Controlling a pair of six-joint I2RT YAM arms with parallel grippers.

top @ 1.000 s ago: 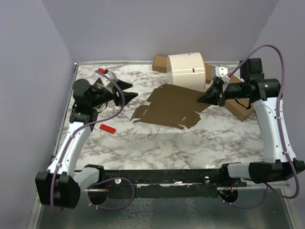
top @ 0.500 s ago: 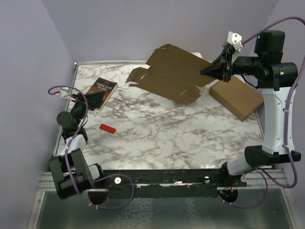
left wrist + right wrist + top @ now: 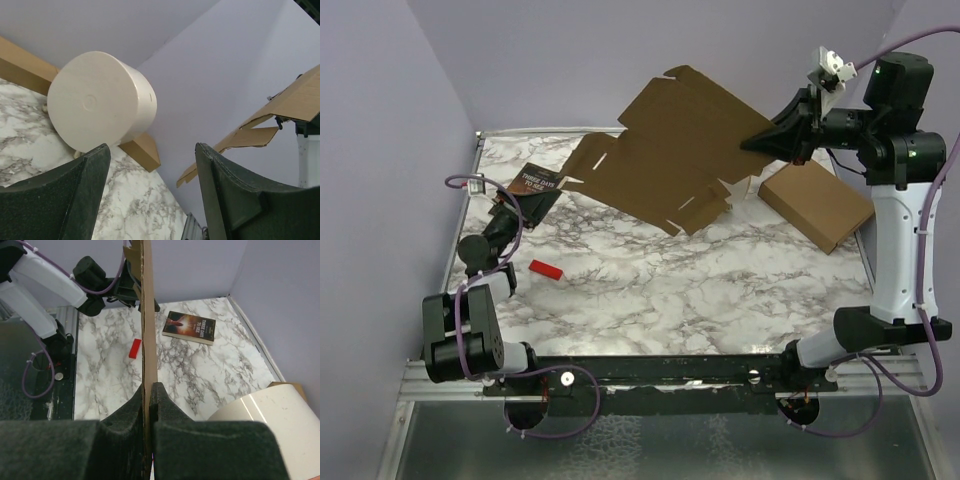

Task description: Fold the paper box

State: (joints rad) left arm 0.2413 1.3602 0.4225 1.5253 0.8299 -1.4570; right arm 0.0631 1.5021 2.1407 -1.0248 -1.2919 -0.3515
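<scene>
The paper box [image 3: 670, 150] is a flat brown die-cut sheet with flaps and slots, hanging tilted in the air above the back of the table. My right gripper [image 3: 763, 140] is shut on its right edge, high up. In the right wrist view the sheet [image 3: 147, 315] shows edge-on, pinched between the two pads of that gripper [image 3: 149, 390]. My left gripper [image 3: 503, 216] is raised at the table's left side, drawn back near its base and apart from the sheet. Its jaws [image 3: 152, 147] stand open with nothing between them; the sheet [image 3: 295, 102] shows far off at the upper right.
A dark book [image 3: 535, 187] lies at the back left, with a small red block [image 3: 546, 268] in front of it. A thicker brown cardboard box [image 3: 817, 205] lies at the back right. A white cylinder [image 3: 100, 107] rests by the back wall.
My right gripper has raised the sheet higher. My left arm has pulled back to the left edge, uncovering the book, and its jaws have opened wider.
</scene>
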